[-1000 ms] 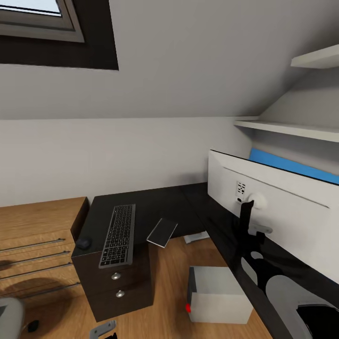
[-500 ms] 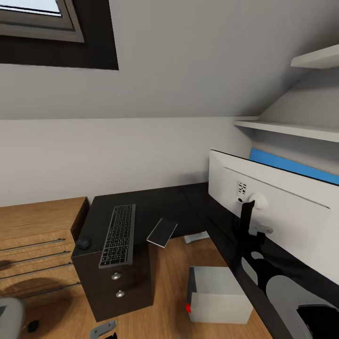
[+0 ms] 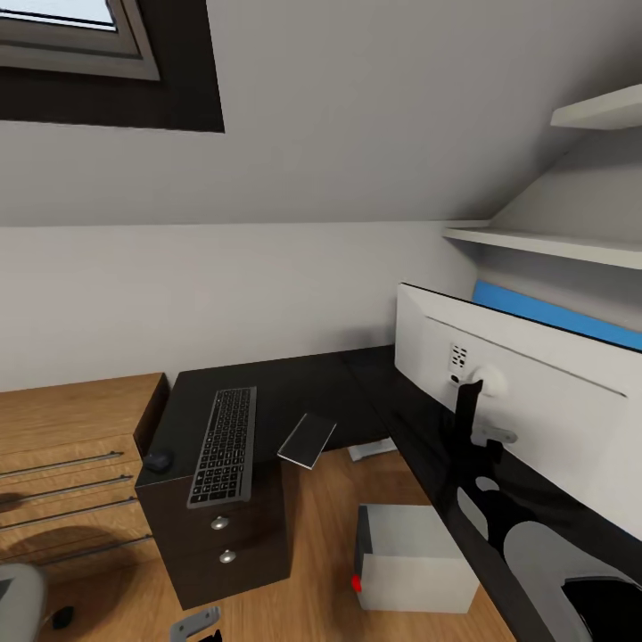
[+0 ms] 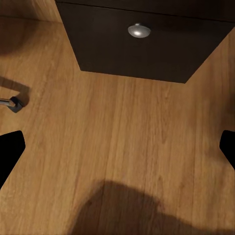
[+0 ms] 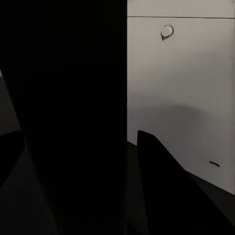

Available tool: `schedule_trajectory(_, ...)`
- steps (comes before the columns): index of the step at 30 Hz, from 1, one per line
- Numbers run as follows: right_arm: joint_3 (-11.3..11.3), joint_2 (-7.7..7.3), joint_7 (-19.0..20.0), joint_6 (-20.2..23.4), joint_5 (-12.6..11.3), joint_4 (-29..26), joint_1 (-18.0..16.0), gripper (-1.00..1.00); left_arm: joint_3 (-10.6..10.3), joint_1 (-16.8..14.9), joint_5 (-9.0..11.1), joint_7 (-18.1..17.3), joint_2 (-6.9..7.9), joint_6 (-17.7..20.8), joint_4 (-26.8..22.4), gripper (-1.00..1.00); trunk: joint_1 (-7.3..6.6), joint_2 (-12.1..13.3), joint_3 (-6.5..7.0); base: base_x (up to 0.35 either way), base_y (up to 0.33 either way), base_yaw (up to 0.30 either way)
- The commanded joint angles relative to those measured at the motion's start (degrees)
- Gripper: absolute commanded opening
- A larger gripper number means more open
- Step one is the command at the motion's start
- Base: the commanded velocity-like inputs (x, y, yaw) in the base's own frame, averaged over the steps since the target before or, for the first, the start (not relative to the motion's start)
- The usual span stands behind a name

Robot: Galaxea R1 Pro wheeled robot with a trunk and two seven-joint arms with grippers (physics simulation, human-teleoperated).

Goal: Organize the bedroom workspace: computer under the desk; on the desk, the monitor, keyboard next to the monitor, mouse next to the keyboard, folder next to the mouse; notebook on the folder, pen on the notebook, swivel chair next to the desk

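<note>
1. Head view showed the keyboard (image 3: 223, 446) flat on the dark desk (image 3: 294, 388), the mouse (image 3: 158, 461) just beside it at the desk's edge.
2. The monitor (image 3: 535, 401) stood on the desk with its white back to the camera, cut off at the right edge.
3. The computer (image 3: 415, 557) sat on the floor (image 3: 330, 499) beside the desk's run.
4. A flat grey slab (image 3: 307, 440) tilted off the desk edge; what it was could not be made out.
5. Left wrist view: the left gripper (image 4: 117, 147) had its jaws spread wide over the floor, fingertips (image 4: 9, 149) cut off, below a drawer knob (image 4: 139, 31).
6. Right wrist view was mostly dark; the right jaws' state could not be told.
</note>
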Motion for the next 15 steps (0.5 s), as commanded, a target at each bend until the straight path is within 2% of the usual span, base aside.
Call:
schedule_trajectory(1,0.7,-0.02,-0.1,-0.3,-0.5,0.0,-0.1,-1.00,-0.5,-0.1,0.6,0.5,0.10,-0.3,0.0,1.00,0.00,0.0,-0.06,0.000,0.000,0.000)
schedule_trajectory(15,0.7,0.02,0.0,-0.3,-0.5,-0.1,0.0,-1.00,-0.5,-0.1,0.6,0.5,0.15,-0.3,0.0,1.00,0.00,0.0,-0.06,0.000,0.000,0.000)
